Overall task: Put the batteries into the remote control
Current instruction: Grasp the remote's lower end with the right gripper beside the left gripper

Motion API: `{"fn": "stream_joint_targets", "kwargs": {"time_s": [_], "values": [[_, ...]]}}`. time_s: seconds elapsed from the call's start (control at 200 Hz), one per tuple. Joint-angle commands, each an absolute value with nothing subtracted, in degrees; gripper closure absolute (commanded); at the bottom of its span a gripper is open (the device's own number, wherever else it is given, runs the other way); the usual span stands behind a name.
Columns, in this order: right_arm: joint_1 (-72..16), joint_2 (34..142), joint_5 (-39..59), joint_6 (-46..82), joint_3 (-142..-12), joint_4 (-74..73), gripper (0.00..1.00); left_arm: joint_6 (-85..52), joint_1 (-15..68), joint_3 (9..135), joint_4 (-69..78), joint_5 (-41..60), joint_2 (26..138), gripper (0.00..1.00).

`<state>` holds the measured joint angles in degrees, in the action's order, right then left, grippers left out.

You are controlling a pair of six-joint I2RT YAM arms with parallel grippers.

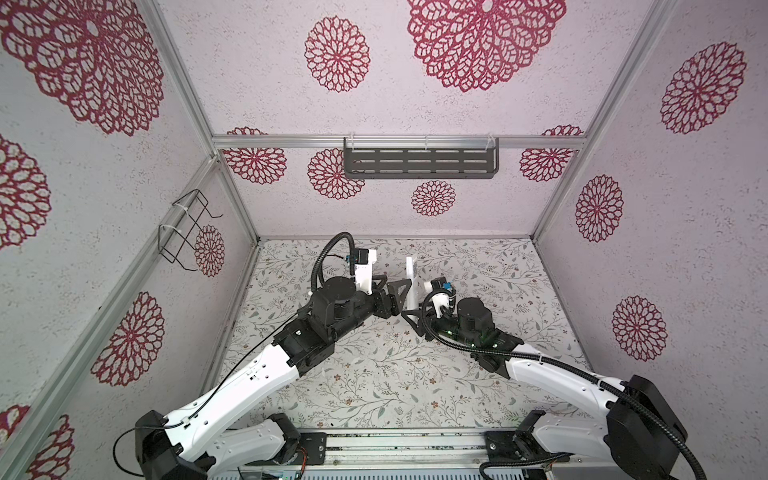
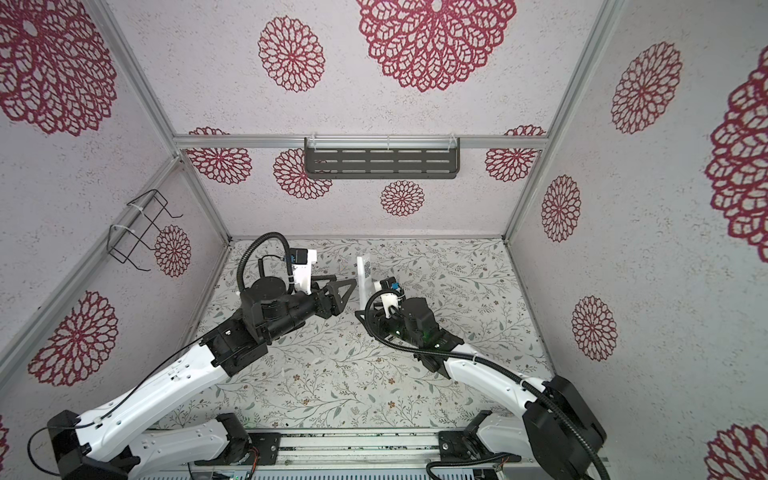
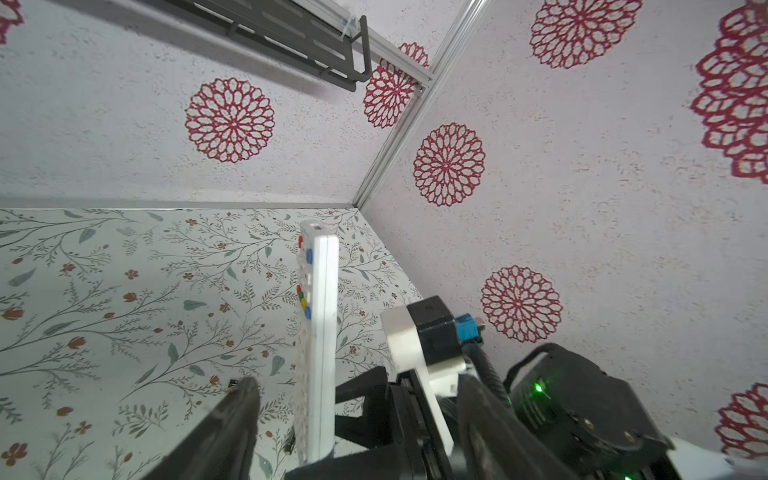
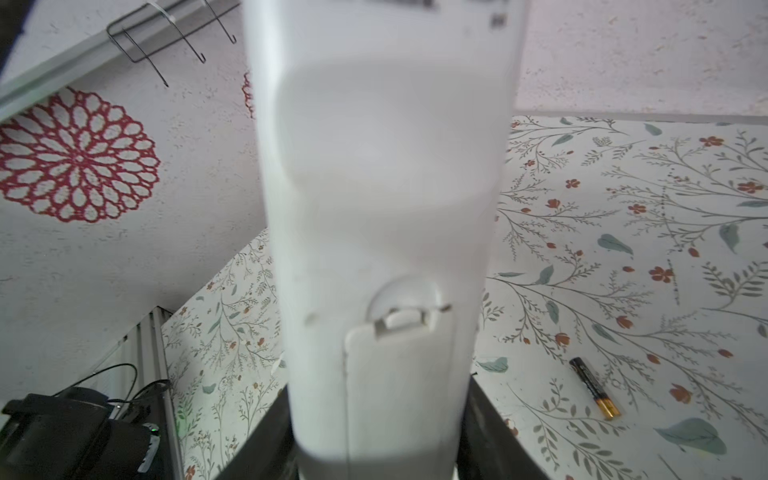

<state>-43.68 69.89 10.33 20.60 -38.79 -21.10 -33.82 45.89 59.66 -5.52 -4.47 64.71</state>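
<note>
We see the remote control held upright over the far middle of the floral worktop, its lower end clenched in the right end effector. In the right wrist view the dark fingers press against both long edges of the white body. The plain back of the remote fills that view, and its battery cover sits in place with the small latch tab at its upper edge. One battery, dark with a gold end, lies flat on the worktop beyond the remote and well apart from it, touched by nothing; we cannot find the second battery in any view. The left end effector reaches in from the left at about the height of the remote's upper part, with its jaws released and spread wide. In the left wrist view its two blurred fingers stand apart on either side of the remote, which is seen edge-on with red, blue, green and yellow buttons towards its raised end. There is a clear gap between each finger and the white edge, so we judge that this end effector grips nothing, though in both top views its nearer fingertip comes just beside the remote and we cannot tell whether it brushes it. A dark slotted shelf hangs on the back wall.
</note>
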Motion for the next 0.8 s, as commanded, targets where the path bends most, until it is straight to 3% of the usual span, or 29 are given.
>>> {"fn": "stream_joint_targets", "kwargs": {"time_s": [0.0,0.435,0.795], "values": [[-45.8,66.98,3.89,17.81,-39.72,-21.19,1.0,-33.11,46.53,61.37,-5.12,-8.91,66.86,0.27],[-47.79,66.14,0.24,17.67,-38.69,-22.19,1.0,-37.22,47.19,64.16,-1.03,-12.63,75.34,0.41],[-48.18,65.19,-1.84,17.27,-37.62,-22.15,1.0,-38.59,47.91,65.48,-0.49,-12.5,79.83,0.42]]}}
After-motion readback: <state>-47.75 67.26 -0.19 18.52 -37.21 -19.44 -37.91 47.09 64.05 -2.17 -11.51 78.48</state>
